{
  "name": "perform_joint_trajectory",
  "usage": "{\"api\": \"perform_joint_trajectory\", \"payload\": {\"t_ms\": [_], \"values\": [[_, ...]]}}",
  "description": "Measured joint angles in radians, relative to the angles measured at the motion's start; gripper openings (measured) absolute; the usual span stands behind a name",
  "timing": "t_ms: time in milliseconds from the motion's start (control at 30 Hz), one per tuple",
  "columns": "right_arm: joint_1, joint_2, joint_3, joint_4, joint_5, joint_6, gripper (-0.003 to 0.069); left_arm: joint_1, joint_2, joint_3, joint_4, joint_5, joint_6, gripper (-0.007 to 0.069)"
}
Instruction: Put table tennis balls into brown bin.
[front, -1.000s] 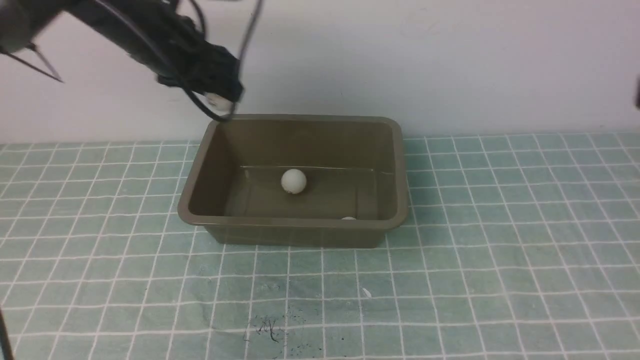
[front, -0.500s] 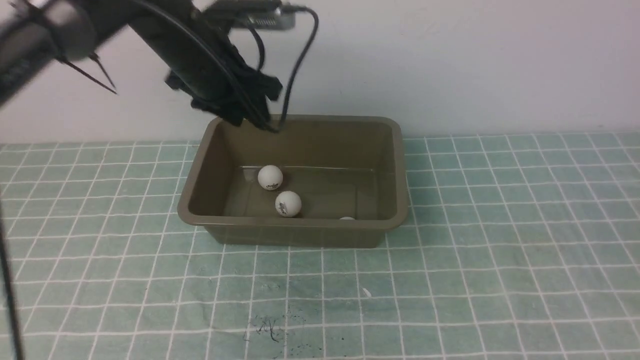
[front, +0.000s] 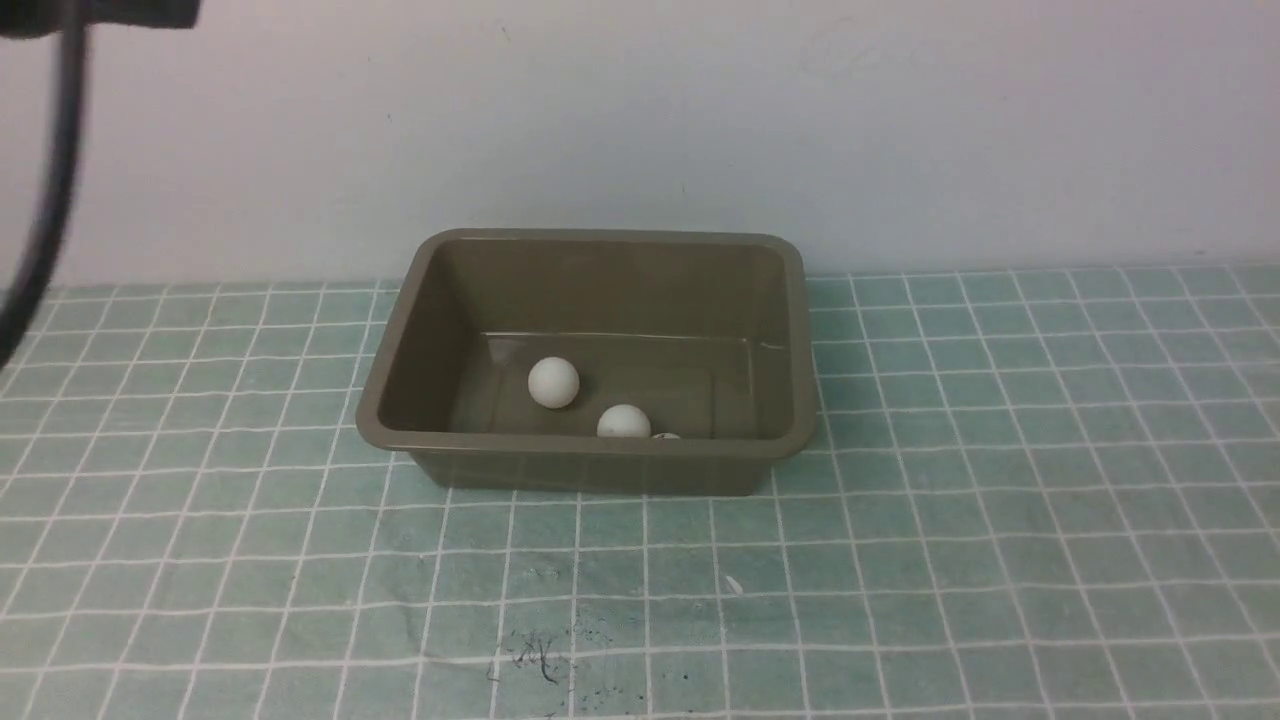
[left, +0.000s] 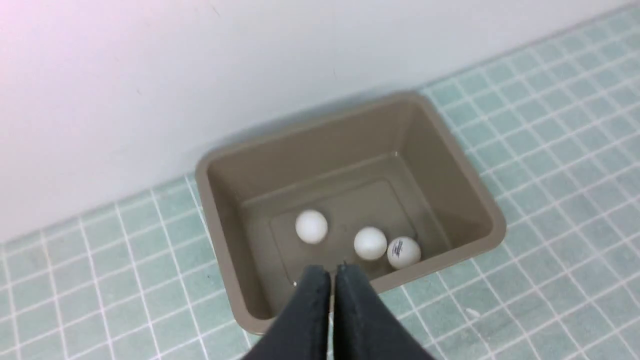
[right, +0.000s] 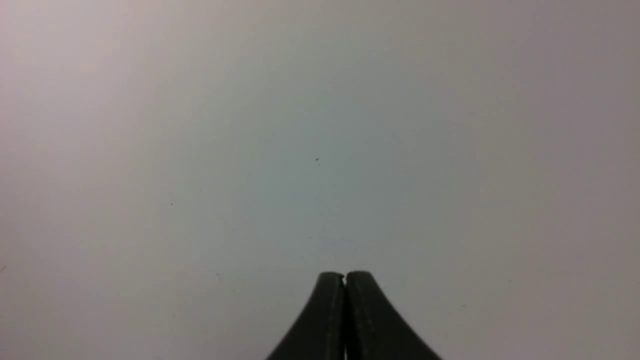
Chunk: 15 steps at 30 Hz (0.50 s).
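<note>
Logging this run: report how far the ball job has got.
Done: all three table tennis balls lie inside the brown bin. In hand: nothing; the left gripper and the right gripper are both shut and empty. Left: nothing these views show.

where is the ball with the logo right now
The logo ball lies in the bin by its near wall, just right of a plain ball; the front view shows only its top over the rim.

Front view low before the brown bin (front: 590, 447), left wrist view steeply above it.
</note>
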Motion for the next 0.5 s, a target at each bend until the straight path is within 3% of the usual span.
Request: {"api": "perform_joint_trajectory", "payload": {"t_ms": [333, 500], "values": [[0.000, 0.000, 0.000, -0.001, 0.000, 0.002, -0.0014, 0.000, -0.652, 0.665, 0.000, -0.428, -0.007, -0.0005], [0.000, 0.000, 0.000, -0.001, 0.001, 0.002, -0.0014, 0.000, -0.984, 0.846, 0.000, -0.571, -0.007, -0.0005]]}}
